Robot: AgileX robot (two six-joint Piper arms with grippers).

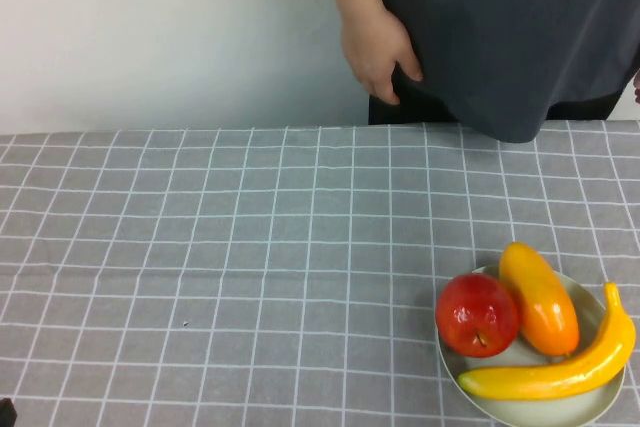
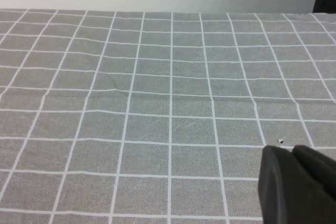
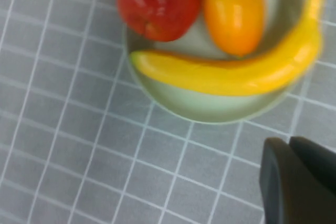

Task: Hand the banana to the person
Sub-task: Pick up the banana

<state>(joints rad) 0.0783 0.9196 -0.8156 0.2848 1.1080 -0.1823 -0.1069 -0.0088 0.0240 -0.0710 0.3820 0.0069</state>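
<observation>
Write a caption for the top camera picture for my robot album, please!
Banana, apple and orange-yellow fruit share a plate; the person waits across the table.

It looks like a bare test room rather than a home: a grey, white-gridded cloth [image 1: 200, 247] is covering the whole desk, a plain white wall [image 1: 150, 27] is running behind its far edge, and a pale round plate [image 1: 530, 412] is sitting at the near right corner.

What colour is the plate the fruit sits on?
The plate is pale green, clearest in the right wrist view. The right gripper hangs near it; the left gripper is over bare cloth.
</observation>
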